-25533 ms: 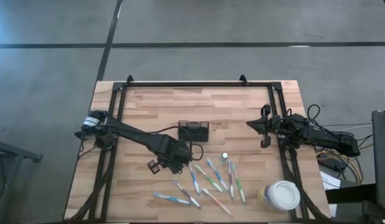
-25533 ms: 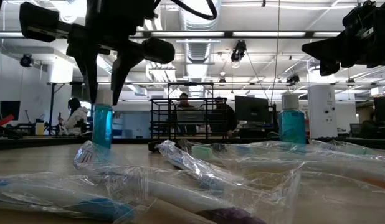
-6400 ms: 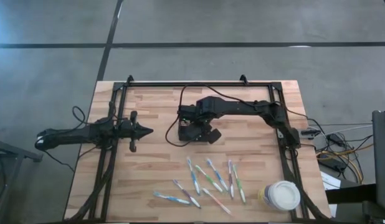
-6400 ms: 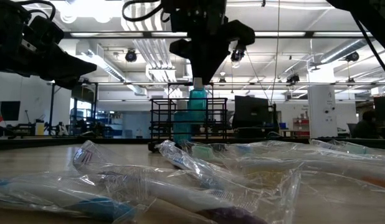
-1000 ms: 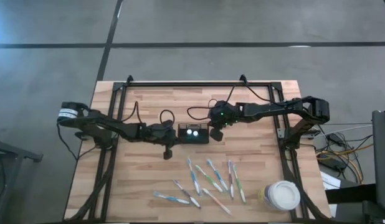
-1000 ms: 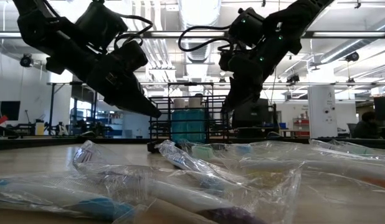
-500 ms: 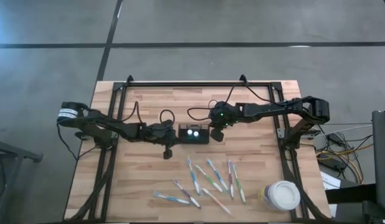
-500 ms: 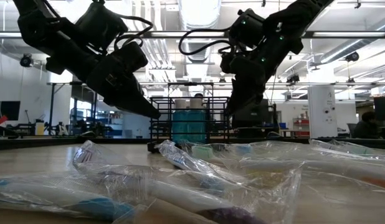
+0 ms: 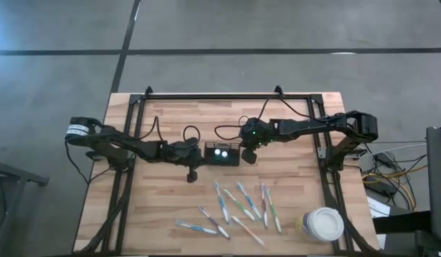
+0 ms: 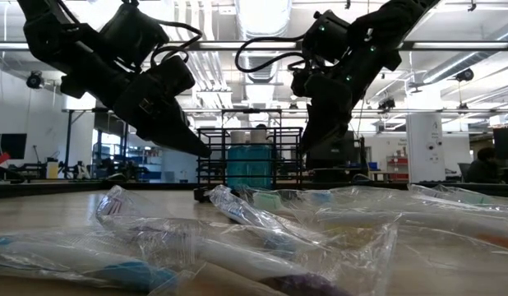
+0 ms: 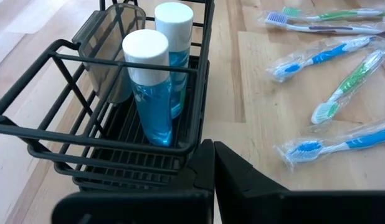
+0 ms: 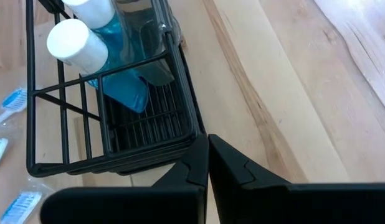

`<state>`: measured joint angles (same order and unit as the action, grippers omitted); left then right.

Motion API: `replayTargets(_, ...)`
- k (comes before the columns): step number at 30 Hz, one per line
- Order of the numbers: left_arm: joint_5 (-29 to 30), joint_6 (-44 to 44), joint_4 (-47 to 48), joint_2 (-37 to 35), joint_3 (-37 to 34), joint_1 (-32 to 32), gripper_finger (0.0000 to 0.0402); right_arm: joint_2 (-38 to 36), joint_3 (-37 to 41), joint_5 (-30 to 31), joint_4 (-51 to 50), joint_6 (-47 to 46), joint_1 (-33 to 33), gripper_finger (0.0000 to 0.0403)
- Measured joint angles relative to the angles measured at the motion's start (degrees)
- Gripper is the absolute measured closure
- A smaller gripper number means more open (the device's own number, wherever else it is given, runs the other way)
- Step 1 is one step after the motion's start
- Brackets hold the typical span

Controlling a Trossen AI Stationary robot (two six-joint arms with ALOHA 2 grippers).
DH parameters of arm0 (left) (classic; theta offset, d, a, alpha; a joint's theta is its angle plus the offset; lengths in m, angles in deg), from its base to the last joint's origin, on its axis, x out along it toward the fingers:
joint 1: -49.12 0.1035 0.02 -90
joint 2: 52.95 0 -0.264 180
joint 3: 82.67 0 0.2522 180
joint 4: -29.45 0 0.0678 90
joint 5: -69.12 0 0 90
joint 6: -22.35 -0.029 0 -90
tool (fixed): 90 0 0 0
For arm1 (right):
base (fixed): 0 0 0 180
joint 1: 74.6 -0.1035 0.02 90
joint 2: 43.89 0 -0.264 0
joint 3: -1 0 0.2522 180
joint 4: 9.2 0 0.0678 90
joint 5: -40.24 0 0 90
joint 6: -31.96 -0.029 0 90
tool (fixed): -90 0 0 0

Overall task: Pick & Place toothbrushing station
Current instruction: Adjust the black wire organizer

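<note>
On the wooden table [image 9: 170, 121], two blue white-capped bottles [image 11: 147, 87] are held upright in the black wire caddy [image 9: 222, 153], flanked by the closed, empty left gripper [image 9: 199, 153] and right gripper [image 9: 246, 151].

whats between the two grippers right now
The black wire caddy with two blue white-capped bottles in it sits between the left gripper and right gripper, both shut; the high view shows it best.
</note>
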<state>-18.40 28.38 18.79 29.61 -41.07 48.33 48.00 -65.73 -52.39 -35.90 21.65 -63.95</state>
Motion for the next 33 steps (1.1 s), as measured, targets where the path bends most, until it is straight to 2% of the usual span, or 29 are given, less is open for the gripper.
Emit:
replayTargets(12, -1.52, -3.37, 0.04, -0.27, 0.0, -0.02, 0.0393, -0.41, 0.0, 0.89, 0.01, 0.23, 0.04, 0.0394)
replayTargets(21, -5.09, -3.43, 0.17, -3.0, 0.0, -0.07, 0.0391, -1.25, 0.0, 1.11, -0.27, -0.01, 0.09, 0.0394)
replayTargets(27, -10.92, -3.69, 4.84, -10.95, 0.0, -0.62, 0.0393, -2.45, 0.0, 1.15, -0.91, -0.21, 0.09, 0.0394)
replayTargets(33, -13.42, -8.65, 14.32, -25.4, 0.0, -3.22, 0.0398, -6.21, 0.0, 1.3, -3.88, -0.21, 0.11, 0.0394)
